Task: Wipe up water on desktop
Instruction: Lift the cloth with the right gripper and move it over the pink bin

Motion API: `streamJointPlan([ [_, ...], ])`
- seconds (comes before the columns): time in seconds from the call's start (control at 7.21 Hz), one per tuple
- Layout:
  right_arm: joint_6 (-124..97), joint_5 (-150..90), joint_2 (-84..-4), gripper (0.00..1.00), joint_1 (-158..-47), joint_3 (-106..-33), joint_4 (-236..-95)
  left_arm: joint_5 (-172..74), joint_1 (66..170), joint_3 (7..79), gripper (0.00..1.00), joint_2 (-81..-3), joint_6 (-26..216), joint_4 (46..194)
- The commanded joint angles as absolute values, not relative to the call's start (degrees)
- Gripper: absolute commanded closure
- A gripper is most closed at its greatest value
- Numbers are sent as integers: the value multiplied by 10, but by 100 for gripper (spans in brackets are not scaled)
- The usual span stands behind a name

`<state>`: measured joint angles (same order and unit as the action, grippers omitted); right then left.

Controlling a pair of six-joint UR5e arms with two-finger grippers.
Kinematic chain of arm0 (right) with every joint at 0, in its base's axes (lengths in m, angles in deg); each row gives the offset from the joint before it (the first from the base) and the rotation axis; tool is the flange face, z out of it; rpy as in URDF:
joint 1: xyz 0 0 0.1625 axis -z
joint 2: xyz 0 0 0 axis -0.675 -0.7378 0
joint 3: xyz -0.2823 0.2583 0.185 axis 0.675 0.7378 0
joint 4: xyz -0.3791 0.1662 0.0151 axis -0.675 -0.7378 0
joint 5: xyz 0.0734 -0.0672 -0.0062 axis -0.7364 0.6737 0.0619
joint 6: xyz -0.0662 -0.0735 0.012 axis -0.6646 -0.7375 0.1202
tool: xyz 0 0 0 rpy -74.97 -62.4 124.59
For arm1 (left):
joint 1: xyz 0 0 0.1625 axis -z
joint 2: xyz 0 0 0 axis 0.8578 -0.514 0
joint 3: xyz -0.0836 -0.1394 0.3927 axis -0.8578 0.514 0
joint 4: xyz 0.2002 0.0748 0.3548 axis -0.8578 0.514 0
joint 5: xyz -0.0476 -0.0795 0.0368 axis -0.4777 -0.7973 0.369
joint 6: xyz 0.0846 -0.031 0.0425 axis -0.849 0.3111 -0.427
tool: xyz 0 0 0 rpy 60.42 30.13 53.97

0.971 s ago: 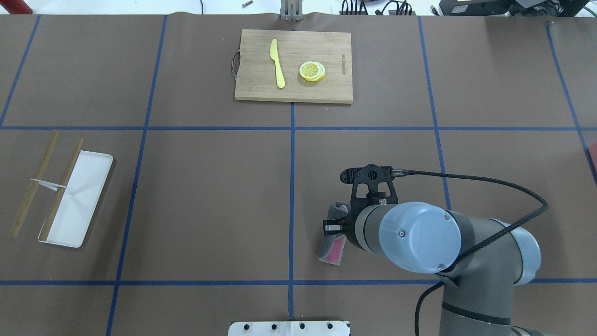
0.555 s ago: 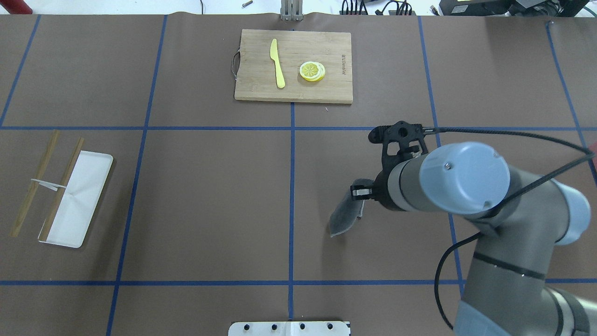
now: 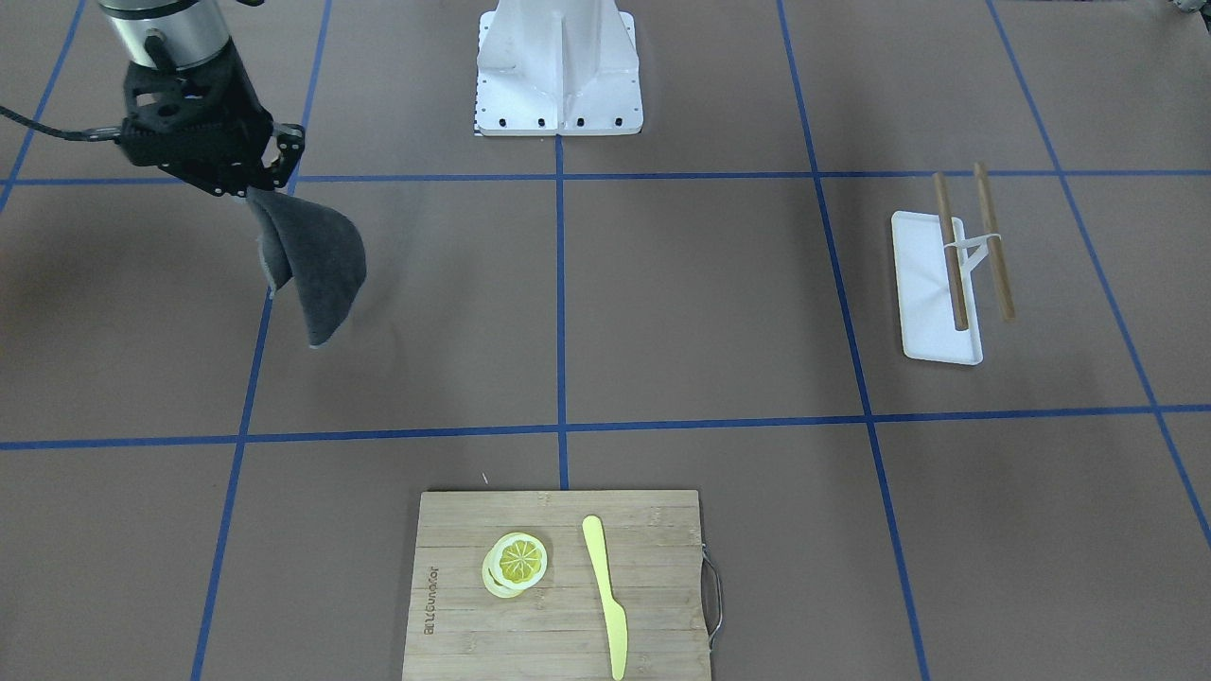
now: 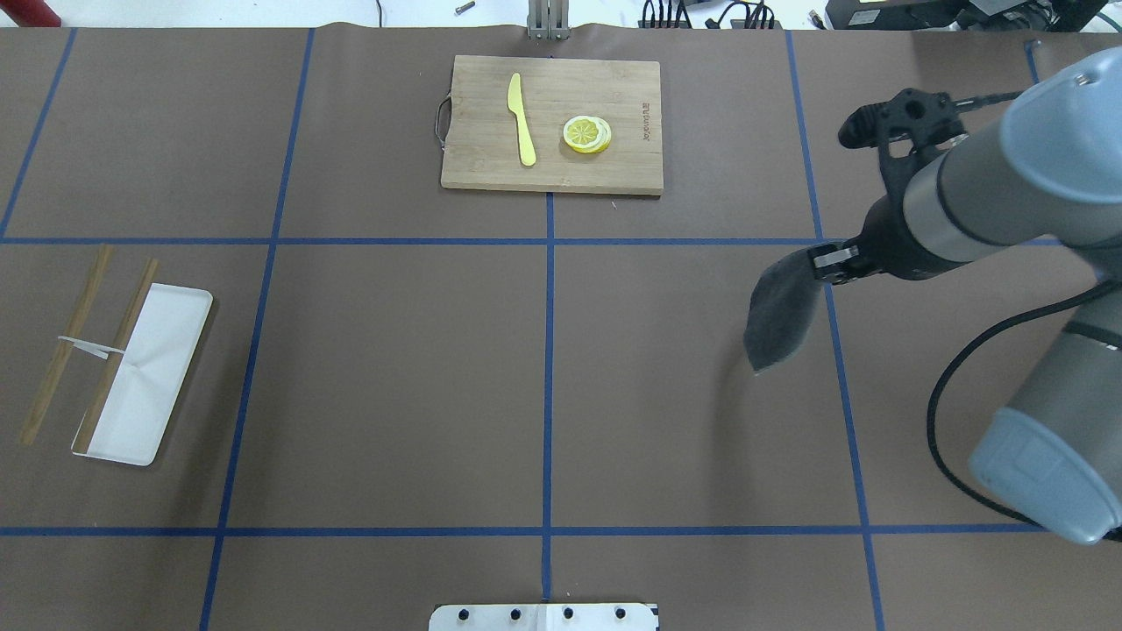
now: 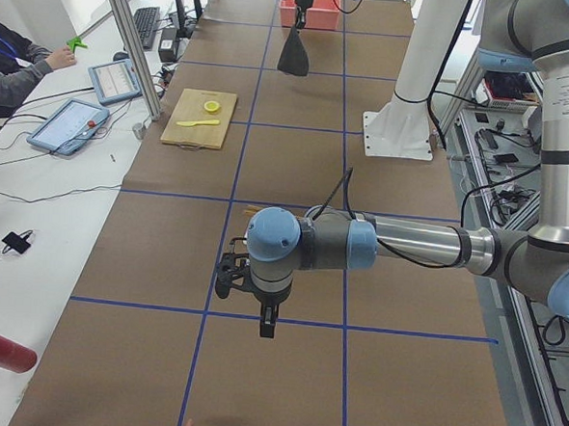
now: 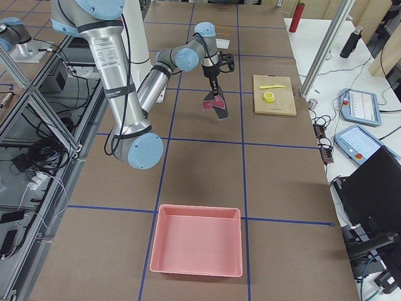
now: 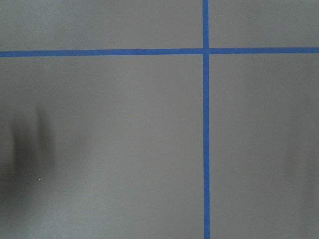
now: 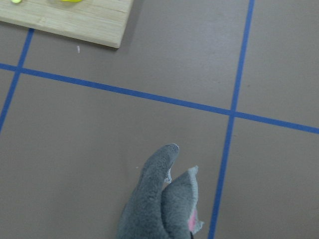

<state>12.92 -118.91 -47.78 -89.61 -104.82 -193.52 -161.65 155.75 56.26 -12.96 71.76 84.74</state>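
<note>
The desktop [image 4: 394, 368] is a flat brown surface with blue tape lines; I see no water on it. My right gripper [image 4: 828, 261] is shut on the top edge of a grey cloth [image 4: 776, 315] with a pink underside. The cloth hangs in the air above the desktop's right half. It also shows in the front view [image 3: 312, 265], the right side view [image 6: 214, 105] and the right wrist view [image 8: 159, 199]. My left gripper [image 5: 266, 323] shows only in the left side view, low over the desktop, and I cannot tell if it is open.
A bamboo cutting board [image 4: 614, 175] at the far middle carries a yellow knife [image 4: 521, 118] and lemon slices [image 4: 586, 133]. A white tray [image 4: 166, 350] with chopsticks [image 4: 66, 346] lies at the left. A pink bin [image 6: 197, 248] sits near the right end.
My right arm has lifted the cloth off the desktop near the front centre and carried it to the right and farther from the robot base.
</note>
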Motion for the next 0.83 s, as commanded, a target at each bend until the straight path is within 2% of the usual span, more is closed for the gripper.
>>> streamJointPlan([
  [0.0, -3, -1244, -533, 100, -995, -1052, -1941, -1616, 1557, 563, 1, -129, 715, 848],
  [0.69, -411, -1342, -742, 100, -1261, -1044, -1945, -1617, 1557, 563, 1, -129, 714, 853],
])
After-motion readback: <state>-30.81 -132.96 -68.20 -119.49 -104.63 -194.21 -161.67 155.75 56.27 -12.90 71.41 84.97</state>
